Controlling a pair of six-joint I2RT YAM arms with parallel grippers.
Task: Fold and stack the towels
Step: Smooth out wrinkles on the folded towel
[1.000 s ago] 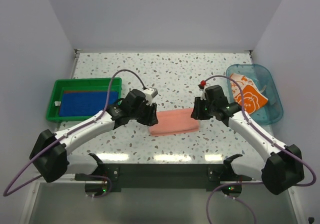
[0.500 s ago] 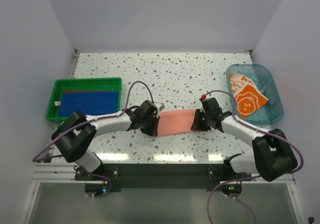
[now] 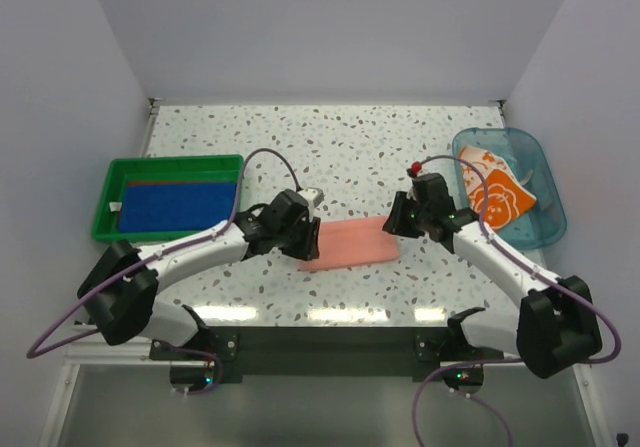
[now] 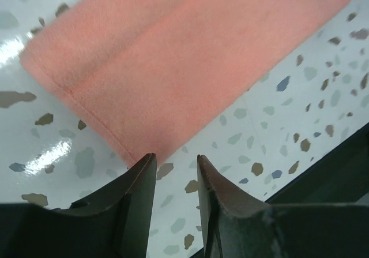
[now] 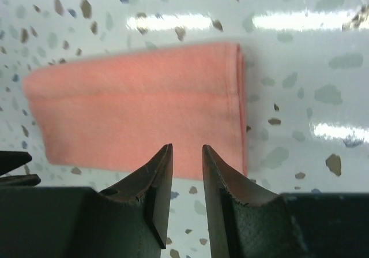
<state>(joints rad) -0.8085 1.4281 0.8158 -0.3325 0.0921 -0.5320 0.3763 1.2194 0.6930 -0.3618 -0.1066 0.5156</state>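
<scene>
Your left gripper reaches toward 2 o'clock, your right gripper toward 10 o'clock, both jaws slightly parted.

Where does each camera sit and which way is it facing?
Top external: above and behind the arms, looking down on the table; both arms show, left gripper and right gripper flanking the pink towel.
Left wrist: on the left arm, facing down past its fingers at a towel corner.
Right wrist: same on the right, over the towel's edge.
All three share that towel.
</scene>
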